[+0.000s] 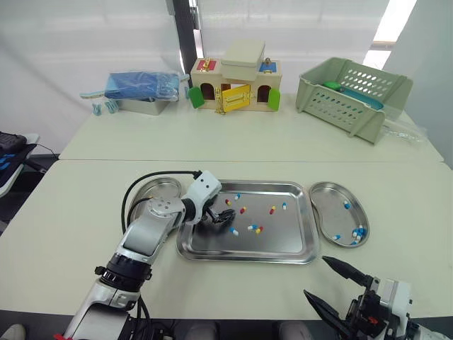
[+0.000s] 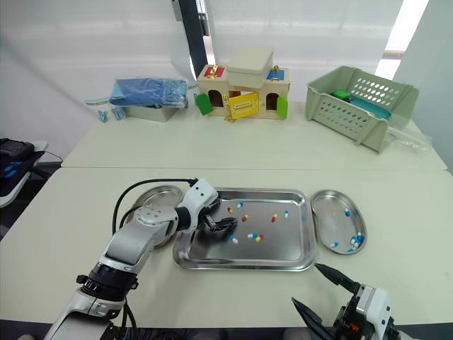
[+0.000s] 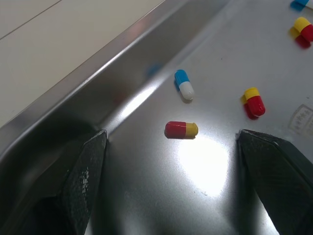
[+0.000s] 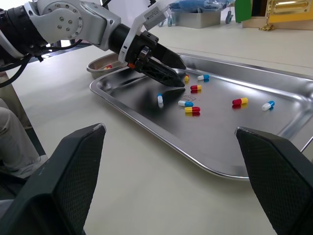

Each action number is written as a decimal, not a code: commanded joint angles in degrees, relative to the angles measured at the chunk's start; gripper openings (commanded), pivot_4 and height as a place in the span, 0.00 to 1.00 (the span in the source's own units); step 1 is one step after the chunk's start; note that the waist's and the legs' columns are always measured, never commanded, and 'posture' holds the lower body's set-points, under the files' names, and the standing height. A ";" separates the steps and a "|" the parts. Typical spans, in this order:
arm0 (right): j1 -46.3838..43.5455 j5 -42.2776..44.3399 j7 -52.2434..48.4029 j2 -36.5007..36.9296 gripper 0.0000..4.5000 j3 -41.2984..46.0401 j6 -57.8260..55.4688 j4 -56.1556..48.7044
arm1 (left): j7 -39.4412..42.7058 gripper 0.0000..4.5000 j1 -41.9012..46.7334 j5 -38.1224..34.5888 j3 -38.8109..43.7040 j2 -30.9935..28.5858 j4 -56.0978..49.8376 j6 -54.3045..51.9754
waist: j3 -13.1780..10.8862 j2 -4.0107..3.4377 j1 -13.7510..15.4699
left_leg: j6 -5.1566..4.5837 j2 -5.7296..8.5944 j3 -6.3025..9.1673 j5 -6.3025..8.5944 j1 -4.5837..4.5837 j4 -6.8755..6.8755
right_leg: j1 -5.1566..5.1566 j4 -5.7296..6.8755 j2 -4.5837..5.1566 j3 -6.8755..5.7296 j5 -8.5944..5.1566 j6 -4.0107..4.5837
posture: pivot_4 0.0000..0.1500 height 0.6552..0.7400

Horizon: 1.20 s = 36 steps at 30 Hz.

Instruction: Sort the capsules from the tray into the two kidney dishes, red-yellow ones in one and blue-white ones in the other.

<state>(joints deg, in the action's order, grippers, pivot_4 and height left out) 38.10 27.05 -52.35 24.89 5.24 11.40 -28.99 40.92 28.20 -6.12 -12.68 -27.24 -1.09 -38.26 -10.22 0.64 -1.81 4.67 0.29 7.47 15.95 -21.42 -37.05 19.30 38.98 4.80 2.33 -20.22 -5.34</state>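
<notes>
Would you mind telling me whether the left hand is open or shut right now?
Open: on the left hand the fingers stand wide apart over the tray, a red-yellow capsule lying untouched between them.

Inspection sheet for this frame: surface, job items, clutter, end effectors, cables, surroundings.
Surface: pale table with a seam.
Job's things: tray holds mixed capsules; right kidney dish holds blue-white ones; left kidney dish partly behind arm.
Clutter: toy house, green basket, blue bag at far edge.
End effectors: left end effector open in tray, straddling a red-yellow capsule; right end effector open, near edge.
Cables: black cable loops off left arm.
Surroundings: white backdrop.
</notes>
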 commanded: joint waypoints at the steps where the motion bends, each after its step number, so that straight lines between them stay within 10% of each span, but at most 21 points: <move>1: 0.15 -0.14 1.34 0.20 1.00 -0.59 -0.16 -2.82 | 0.50 0.99 1.03 0.52 -0.46 -0.06 0.31 1.57 | 0.00 0.00 0.01 | 0.00 0.00 0.01 0.00 0.00 0.00 | 0.00 0.00 0.00 0.00 0.00 0.00 | 1.00 1.00; 8: -1.58 -0.13 3.79 0.88 1.00 -1.10 -2.36 -4.60 | -0.06 0.66 1.39 1.15 -0.80 0.45 1.65 2.14 | 0.00 0.00 0.00 | 0.00 0.00 0.01 0.00 0.01 0.00 | 0.00 0.00 0.00 -0.01 0.00 0.00 | 1.00 1.00; 20: -2.62 -0.41 5.53 1.09 1.00 -1.69 -3.44 -5.43 | 0.53 0.66 1.84 2.71 -2.20 0.44 3.32 4.45 | 0.00 0.00 0.02 | 0.00 0.00 0.00 0.00 0.01 0.00 | -0.01 0.00 0.00 -0.01 0.00 0.00 | 1.00 1.00; 28: -2.43 -0.87 5.20 0.68 1.00 -2.06 -2.12 -4.23 | 1.02 0.19 2.21 3.48 -2.34 0.08 4.30 5.50 | 0.01 -0.01 -0.01 | 0.00 0.00 0.00 0.00 0.02 0.00 | -0.01 0.00 0.00 0.00 0.00 0.00 | 1.00 1.00; 36: -2.45 -1.01 5.08 0.60 1.00 -2.24 -1.74 -3.77 | 1.12 0.19 2.03 3.53 -2.17 -0.16 4.19 5.22 | 0.01 -0.01 -0.01 | 0.00 0.00 0.00 0.00 0.02 0.00 | -0.01 0.00 0.00 0.00 0.00 0.00 | 1.00 1.00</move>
<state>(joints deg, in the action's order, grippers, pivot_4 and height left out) 35.34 25.90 -47.25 25.73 3.15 8.34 -32.23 41.94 30.08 -3.66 -14.44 -26.83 2.95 -32.94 -10.22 0.64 -1.81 4.66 0.30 7.47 15.95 -21.40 -37.05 19.29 38.98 4.80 2.33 -20.22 -5.34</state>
